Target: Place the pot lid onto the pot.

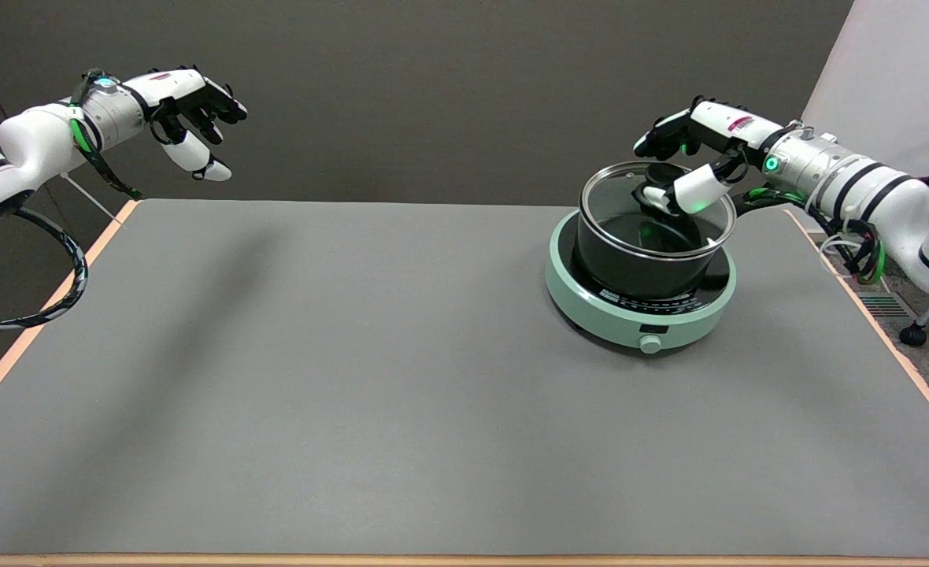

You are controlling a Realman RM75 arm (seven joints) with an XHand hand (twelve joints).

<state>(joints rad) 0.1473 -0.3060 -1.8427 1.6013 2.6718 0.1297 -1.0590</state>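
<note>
Grey table [354, 394], glass pot lid [630, 236] lying on black pot [638, 272], right hand [689, 157] open at its knob [657, 175].

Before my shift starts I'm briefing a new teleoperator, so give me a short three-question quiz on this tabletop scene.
1. True or false: the pot stands directly on the grey table.
2. Which fits the right hand? A) resting flat on the table B) at the knob of the glass lid C) turning the cooker's dial
3. Fill in: the pot sits on a pale green ______.

Key
1. False: it stands on the induction cooker.
2. B. Whether the lid is fully seated on the pot's rim cannot be told.
3. induction cooker
</note>
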